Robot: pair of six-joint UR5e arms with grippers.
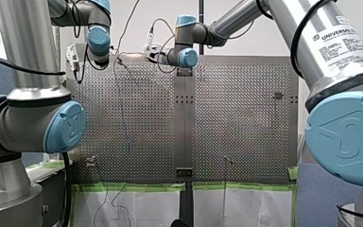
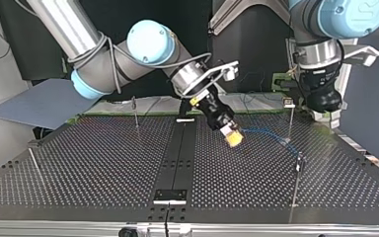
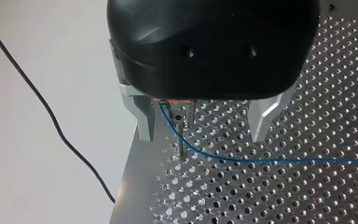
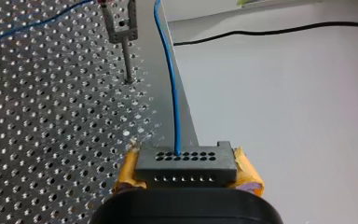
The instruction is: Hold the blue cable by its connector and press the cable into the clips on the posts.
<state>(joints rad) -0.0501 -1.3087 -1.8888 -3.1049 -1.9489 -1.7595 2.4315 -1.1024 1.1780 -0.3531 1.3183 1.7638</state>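
Observation:
The thin blue cable [image 4: 170, 79] leaves a grey connector [image 4: 186, 161] that is clamped between the yellow pads of my right gripper [image 4: 189, 173]. In the top view my right gripper [image 2: 233, 138] hangs tilted just above the table's middle, and the cable [image 2: 261, 132] runs from it toward a post [image 2: 290, 118] at the right. My left gripper [image 3: 203, 135] is open, its metal fingers [image 3: 144, 121] standing either side of a clipped post [image 3: 182, 137]. The cable [image 3: 261, 161] comes out of that clip and trails away over the plate.
Slim posts stand on the perforated table [image 2: 103, 163]: one at the back left [image 2: 135, 112], one near the right front [image 2: 298, 170], one at the far left [image 2: 34, 165]. The same clipped post [image 4: 123, 35] stands ahead of my right gripper. A black cable [image 3: 51, 116] lies beside the plate.

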